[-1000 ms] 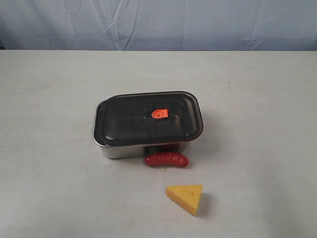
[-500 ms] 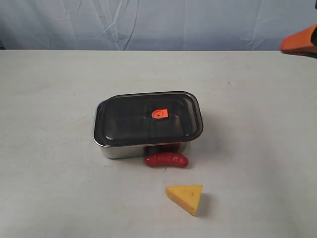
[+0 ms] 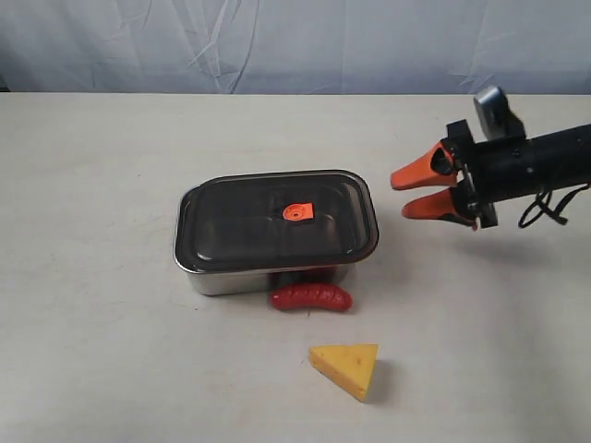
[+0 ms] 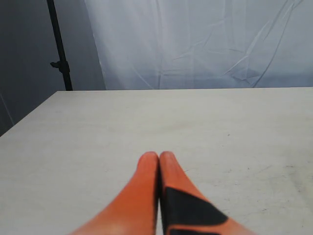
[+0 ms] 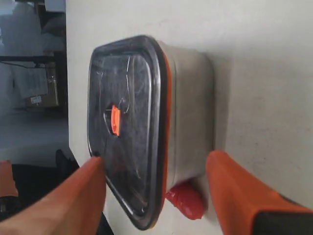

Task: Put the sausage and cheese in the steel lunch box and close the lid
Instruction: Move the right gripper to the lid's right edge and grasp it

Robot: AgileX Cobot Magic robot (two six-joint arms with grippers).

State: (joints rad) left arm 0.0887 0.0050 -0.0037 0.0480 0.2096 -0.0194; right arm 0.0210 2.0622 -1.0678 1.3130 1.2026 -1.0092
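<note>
While the lid [image 3: 249, 226] sits on the lunch box [image 3: 222, 280], a little askew as far as I can tell, nothing can go inside, so it has to come off first. The right gripper [image 3: 401, 196] hangs just right of the box, fingers spread, pointing at that end. The sausage [image 3: 311, 297] lies tight against the box's near wall, partly under the lid's overhang. The cheese [image 3: 346, 365] sits nearer and to the right, apart from both. If the gripper shoves rather than lifts, the box could slide and roll the sausage away. That smooth lid might also slip from a shallow pinch. The left gripper [image 4: 159, 159], fingers pressed together, is high over the table [image 3: 111, 351].
</note>
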